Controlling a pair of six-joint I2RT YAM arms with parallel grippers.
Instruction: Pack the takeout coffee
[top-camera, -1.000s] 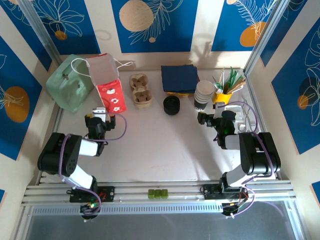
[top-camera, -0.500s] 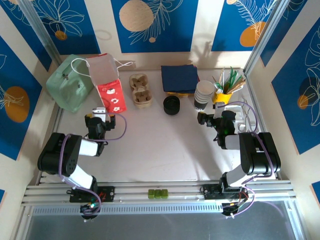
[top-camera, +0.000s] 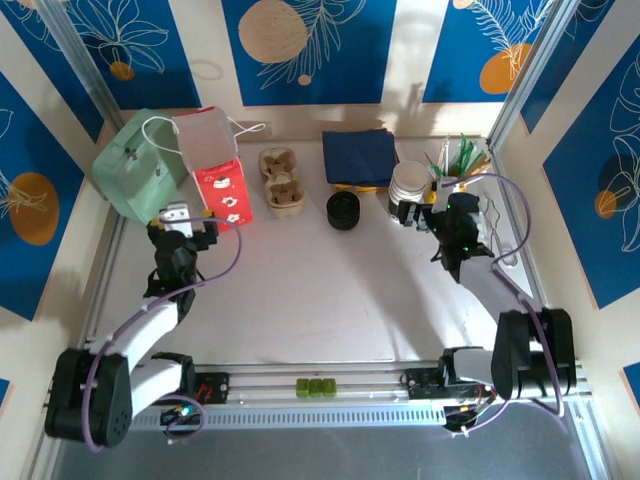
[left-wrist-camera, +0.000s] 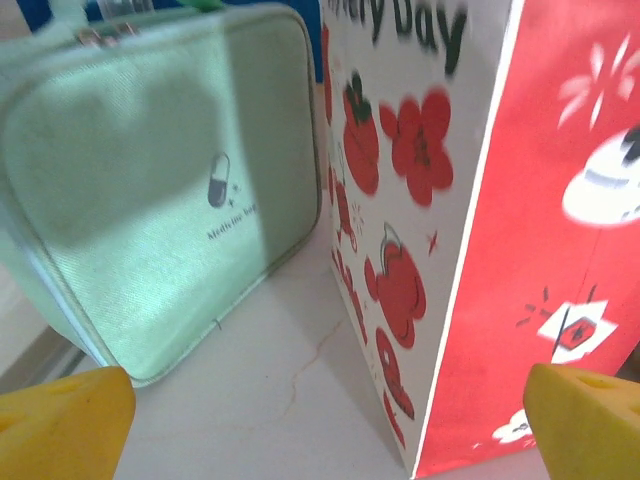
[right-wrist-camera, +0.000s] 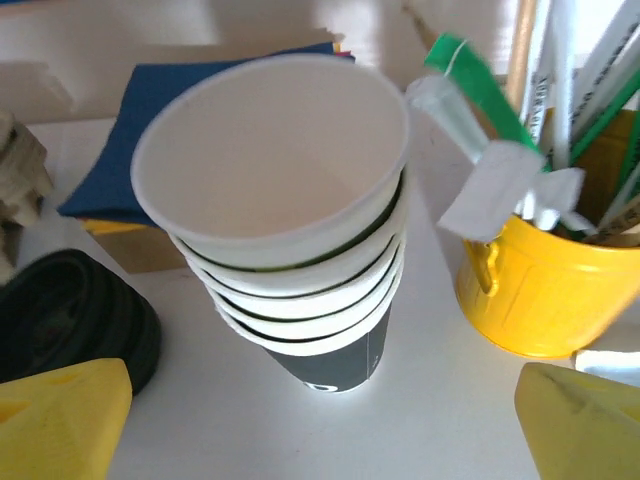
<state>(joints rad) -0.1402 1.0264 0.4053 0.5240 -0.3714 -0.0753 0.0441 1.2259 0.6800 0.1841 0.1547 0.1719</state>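
Approaching, we judge: right end effector (right-wrist-camera: 320, 425) spread before white cup stack (right-wrist-camera: 290, 200), left end effector (left-wrist-camera: 322, 425) spread; next, grip cup.

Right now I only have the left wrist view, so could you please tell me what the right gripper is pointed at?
Observer: The right gripper, jaws wide apart, faces a stack of white cups.
Operator: Thank you. What stands next to that stack?
Observer: On one side, a yellow bucket full of sticks.
Operator: And on the other side?
Observer: A pile of black lids sits on the table there.
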